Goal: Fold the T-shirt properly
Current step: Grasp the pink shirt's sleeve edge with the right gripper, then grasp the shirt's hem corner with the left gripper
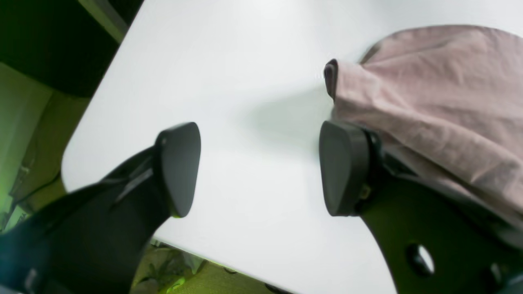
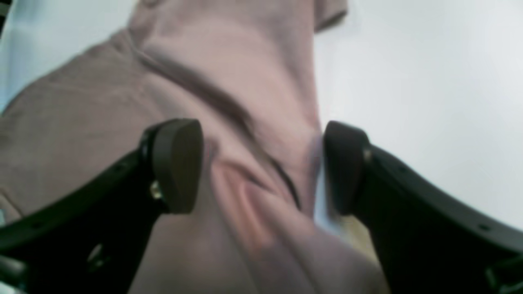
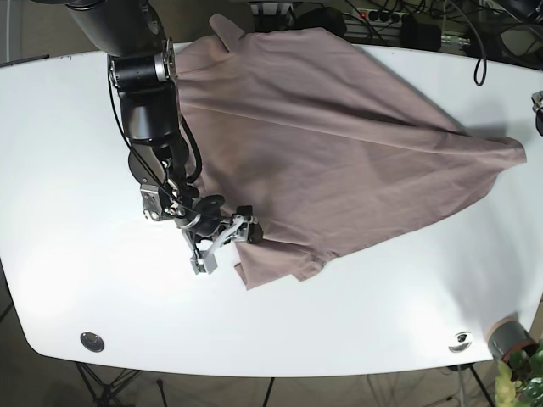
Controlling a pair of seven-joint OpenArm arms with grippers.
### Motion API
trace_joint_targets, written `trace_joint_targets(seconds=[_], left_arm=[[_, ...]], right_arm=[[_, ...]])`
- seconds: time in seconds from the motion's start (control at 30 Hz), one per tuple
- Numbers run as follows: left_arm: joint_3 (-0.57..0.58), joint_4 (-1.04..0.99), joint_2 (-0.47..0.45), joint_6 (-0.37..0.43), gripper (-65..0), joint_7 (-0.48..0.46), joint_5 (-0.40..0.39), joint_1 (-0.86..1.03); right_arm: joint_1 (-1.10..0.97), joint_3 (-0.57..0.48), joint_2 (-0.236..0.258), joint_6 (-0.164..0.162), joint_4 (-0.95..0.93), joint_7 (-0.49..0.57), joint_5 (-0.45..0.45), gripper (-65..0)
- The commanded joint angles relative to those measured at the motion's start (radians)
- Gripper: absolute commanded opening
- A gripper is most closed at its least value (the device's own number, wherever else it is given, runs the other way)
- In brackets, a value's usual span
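T-shirt (image 3: 339, 144), pink, unmarked, on white table (image 3: 68, 170); right hand (image 2: 261, 167) part open astride its edge.

The T-shirt (image 3: 339, 136) is a dusty pink-mauve cotton garment, spread unfolded and rumpled across the far and middle part of the white worktop (image 3: 68, 170). It lies in a rough slanted sheet, with long diagonal creases running from the far left corner toward a pointed end at the right edge. A sleeve sticks out at the near left, its hem turned toward the front. One small flap peaks at the far left.
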Motion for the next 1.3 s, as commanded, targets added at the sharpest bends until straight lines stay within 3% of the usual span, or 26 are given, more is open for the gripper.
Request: trace_joint_targets(seconds=[0.0,0.1,0.27,0.53,0.77,0.97,1.07,1.27], left_arm=[[-0.007,0.017,-0.030,-0.001,-22.9,-0.024,-0.018,-0.004],[-0.007,0.017,-0.030,-0.001,-22.9,-0.024,-0.018,0.001],[-0.004,0.017,-0.030,-0.001,-22.9,-0.027,-0.018,0.014],[-0.001,0.017,-0.030,-0.001,-22.9,-0.029,-0.018,0.011],[0.002,0.016,-0.033,-0.001,-22.9,-0.031,-0.015,0.010],[0.030,0.014,-0.032,-0.001,-22.2,-0.031,0.081,-0.058],[0.067,0.014,-0.030,-0.001,-22.2,-0.031,0.124,-0.084],[0.142,0.013,-0.006,-0.001,-22.2,-0.031,0.135,-0.131]], right_arm=[[0.034,0.002,-0.013,-0.002,-0.044,0.028,-0.001,-20.6],[0.042,0.002,-0.020,-0.002,-0.069,0.042,-0.001,-22.8],[0.062,0.002,-0.022,-0.002,-0.069,0.042,-0.001,-33.6],[0.071,-0.057,-0.022,-0.002,-0.071,0.043,-0.001,-38.7],[0.073,-0.066,-0.023,-0.004,-0.071,0.045,-0.001,-62.6],[0.105,-0.064,-0.011,-0.004,-0.054,0.040,0.000,-62.6],[0.105,-0.064,0.020,-0.004,-0.021,0.037,0.009,-62.8],[0.105,-0.063,0.067,-0.004,0.006,0.037,0.011,-62.8]])
